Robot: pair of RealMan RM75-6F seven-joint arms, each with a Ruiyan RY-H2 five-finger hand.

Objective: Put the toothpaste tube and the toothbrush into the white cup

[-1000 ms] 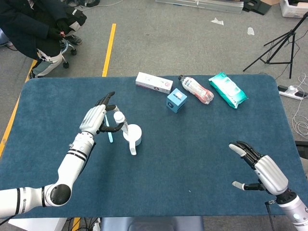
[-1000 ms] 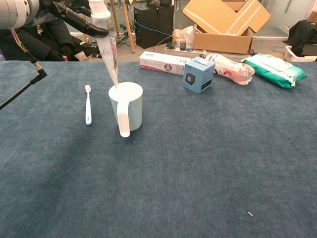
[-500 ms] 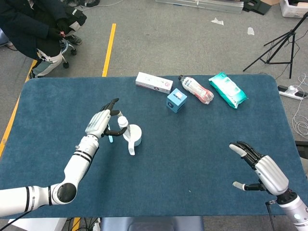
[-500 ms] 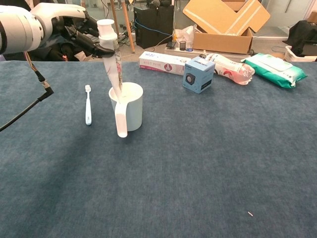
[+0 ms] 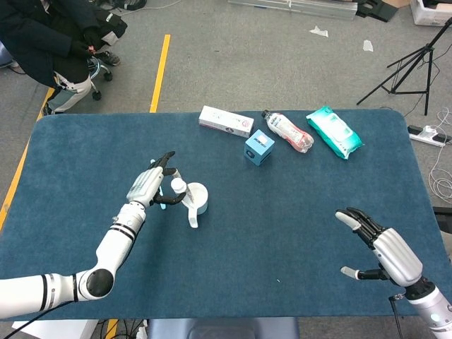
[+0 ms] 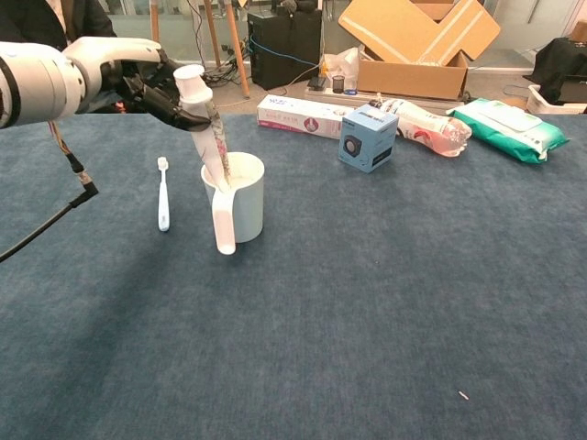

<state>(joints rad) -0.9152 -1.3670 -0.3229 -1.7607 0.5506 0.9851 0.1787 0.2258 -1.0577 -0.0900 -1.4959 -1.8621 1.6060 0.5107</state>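
Observation:
The white cup (image 6: 240, 196) (image 5: 197, 197) stands left of the table's centre, its handle toward me. A white toothpaste tube (image 6: 209, 124) (image 5: 179, 188) leans cap-up with its lower end inside the cup. My left hand (image 6: 151, 84) (image 5: 150, 185) pinches the tube near its cap, just left of the cup. On the cloth left of the cup lies the toothbrush (image 6: 163, 193), pale blue with a white head; in the head view my left hand mostly hides it. At the near right of the table my right hand (image 5: 380, 246) hovers with fingers spread, holding nothing.
Along the far edge lie a long white box (image 5: 226, 121), a blue cube-shaped box (image 5: 259, 147), a plastic bottle (image 5: 288, 131) and a teal wipes pack (image 5: 334, 131). A seated person (image 5: 56, 42) is beyond the table's far left corner.
My left hand has lowered the toothpaste tube, and its lower end has gone deeper into the cup. The right hand has stayed put.

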